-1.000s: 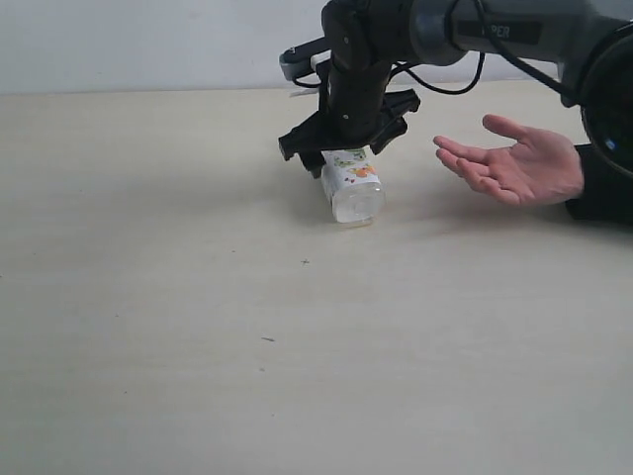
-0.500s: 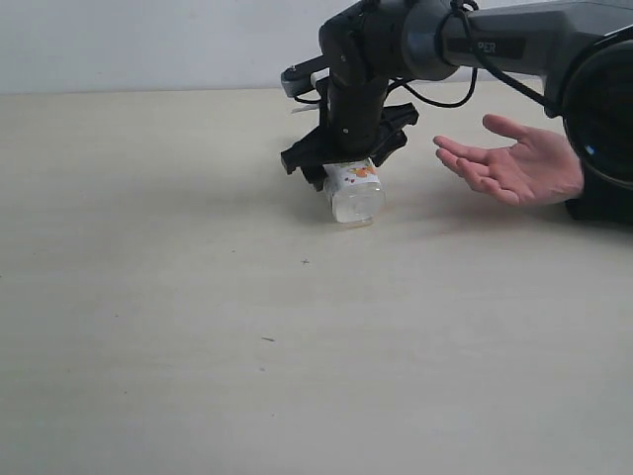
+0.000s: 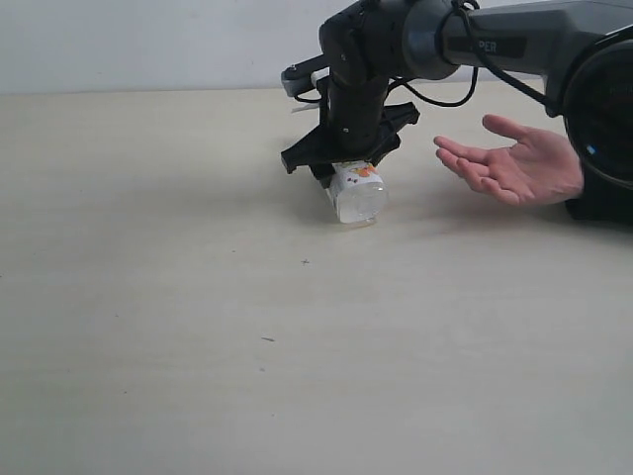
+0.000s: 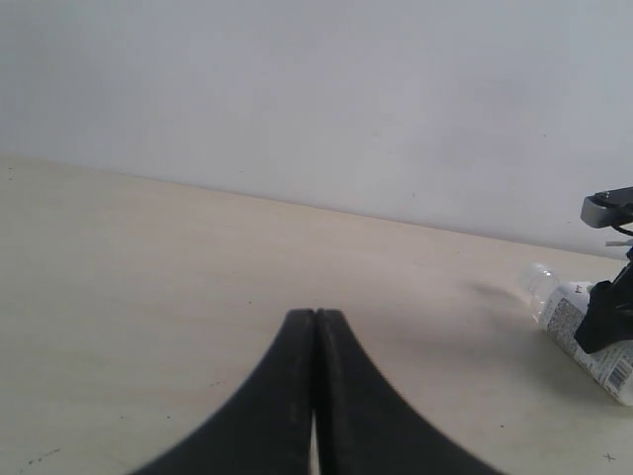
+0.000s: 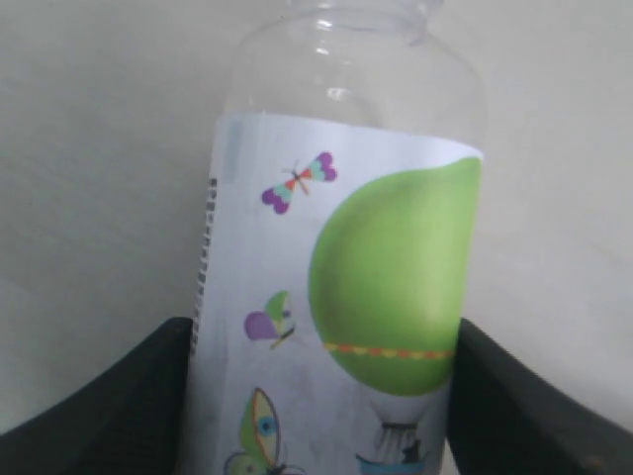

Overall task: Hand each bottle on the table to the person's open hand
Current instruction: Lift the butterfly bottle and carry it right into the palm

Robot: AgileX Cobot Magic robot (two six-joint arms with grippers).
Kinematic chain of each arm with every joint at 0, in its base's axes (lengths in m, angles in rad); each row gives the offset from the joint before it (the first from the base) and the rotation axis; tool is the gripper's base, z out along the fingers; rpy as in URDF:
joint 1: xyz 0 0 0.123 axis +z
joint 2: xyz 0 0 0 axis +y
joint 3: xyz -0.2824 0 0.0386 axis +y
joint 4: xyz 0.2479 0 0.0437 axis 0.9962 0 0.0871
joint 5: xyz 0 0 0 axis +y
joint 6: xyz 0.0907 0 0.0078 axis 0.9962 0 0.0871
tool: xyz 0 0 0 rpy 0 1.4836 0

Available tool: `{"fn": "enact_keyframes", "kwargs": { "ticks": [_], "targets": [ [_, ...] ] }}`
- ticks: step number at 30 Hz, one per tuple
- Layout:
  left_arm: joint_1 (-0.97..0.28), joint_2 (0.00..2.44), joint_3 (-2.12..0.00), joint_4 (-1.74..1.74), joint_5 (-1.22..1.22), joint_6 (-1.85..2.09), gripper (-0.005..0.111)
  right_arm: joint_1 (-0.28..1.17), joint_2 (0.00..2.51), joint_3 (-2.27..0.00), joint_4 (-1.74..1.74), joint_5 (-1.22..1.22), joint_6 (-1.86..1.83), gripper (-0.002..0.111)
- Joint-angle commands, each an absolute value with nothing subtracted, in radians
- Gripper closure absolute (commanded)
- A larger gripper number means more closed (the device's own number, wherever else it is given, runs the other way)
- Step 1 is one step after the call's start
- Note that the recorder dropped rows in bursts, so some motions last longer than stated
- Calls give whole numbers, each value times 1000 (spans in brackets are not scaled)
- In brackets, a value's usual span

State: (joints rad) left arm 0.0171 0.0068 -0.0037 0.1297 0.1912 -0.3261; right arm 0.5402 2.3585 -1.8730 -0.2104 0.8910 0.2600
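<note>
One clear bottle (image 3: 358, 195) with a white label showing a green balloon and butterflies lies on its side on the table (image 3: 198, 317), its base toward the camera. My right gripper (image 3: 341, 163) is down over it, a black finger pressed against each side of the label (image 5: 346, 277); the right gripper (image 5: 321, 336) is shut on it. The bottle's cap is hidden. The person's open hand (image 3: 514, 163) waits palm up to the right, apart from the bottle. My left gripper (image 4: 315, 317) is shut and holds nothing; it is out of the exterior view. The other bottles are out of view.
The right arm (image 3: 475, 40) reaches in from the upper right, above the hand. In the left wrist view the bottle (image 4: 584, 332) lies far off, with part of the right gripper (image 4: 608, 307) over it. A pale wall (image 3: 148, 40) runs behind the table.
The right gripper has come down lower over the bottle and its fingers now sit against the sides. The bottle stayed in about the same place. The hand has stayed put.
</note>
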Motion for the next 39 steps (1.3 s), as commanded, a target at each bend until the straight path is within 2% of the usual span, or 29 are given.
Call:
{"fn": "enact_keyframes", "kwargs": {
  "ticks": [1, 2, 3, 18, 31, 39],
  "targets": [
    [19, 0, 0, 124, 189, -326, 107, 540, 2356, -1882, -211, 903, 262, 98],
    [19, 0, 0, 124, 189, -326, 107, 540, 2356, -1882, -211, 903, 262, 108],
    [19, 0, 0, 124, 189, -326, 107, 540, 2356, -1882, -211, 903, 269, 108],
    [19, 0, 0, 124, 189, -326, 107, 540, 2342, -1882, -255, 904, 299, 108],
    [19, 0, 0, 124, 189, -326, 107, 552, 2188, -1880, -236, 1011, 293, 108],
    [19, 0, 0, 124, 189, -326, 107, 559, 1943, -1641, -240, 932, 289, 108]
  ]
}}
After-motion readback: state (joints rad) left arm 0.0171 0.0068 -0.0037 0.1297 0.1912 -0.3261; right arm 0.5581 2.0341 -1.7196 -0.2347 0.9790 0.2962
